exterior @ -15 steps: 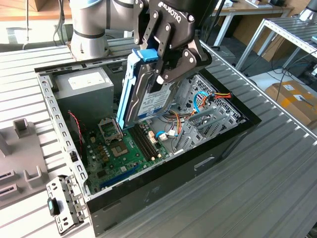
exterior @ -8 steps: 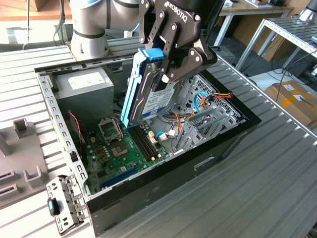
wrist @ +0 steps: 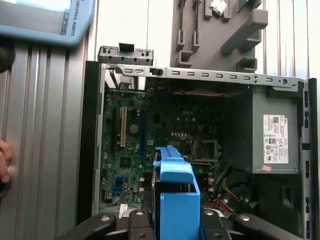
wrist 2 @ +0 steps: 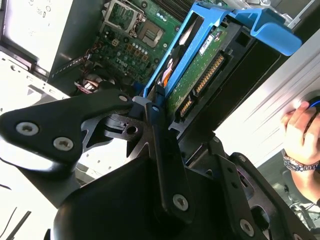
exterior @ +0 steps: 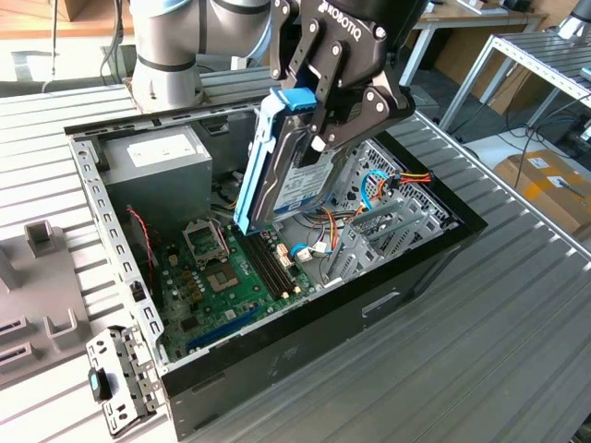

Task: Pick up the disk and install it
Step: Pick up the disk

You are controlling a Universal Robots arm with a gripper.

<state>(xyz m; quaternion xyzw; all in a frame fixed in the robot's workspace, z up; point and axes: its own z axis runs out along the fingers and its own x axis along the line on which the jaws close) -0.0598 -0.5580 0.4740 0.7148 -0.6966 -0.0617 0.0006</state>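
Blue-railed disk (exterior: pixel 282 180), half behind jaws

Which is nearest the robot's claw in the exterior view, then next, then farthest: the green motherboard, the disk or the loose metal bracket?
1. The disk, clamped in the gripper.
2. The green motherboard, below, inside the case.
3. The loose metal bracket, outside the case, exterior view's lower left.

The disk (exterior: pixel 294 180), a dark hard drive framed by bright blue plastic rails, hangs steeply tilted on edge, clamped in the gripper (exterior: pixel 312 137) above the middle of the open computer case (exterior: pixel 388 305). Its green circuit board (wrist 2: pixel 199 70) shows in the second wrist view.
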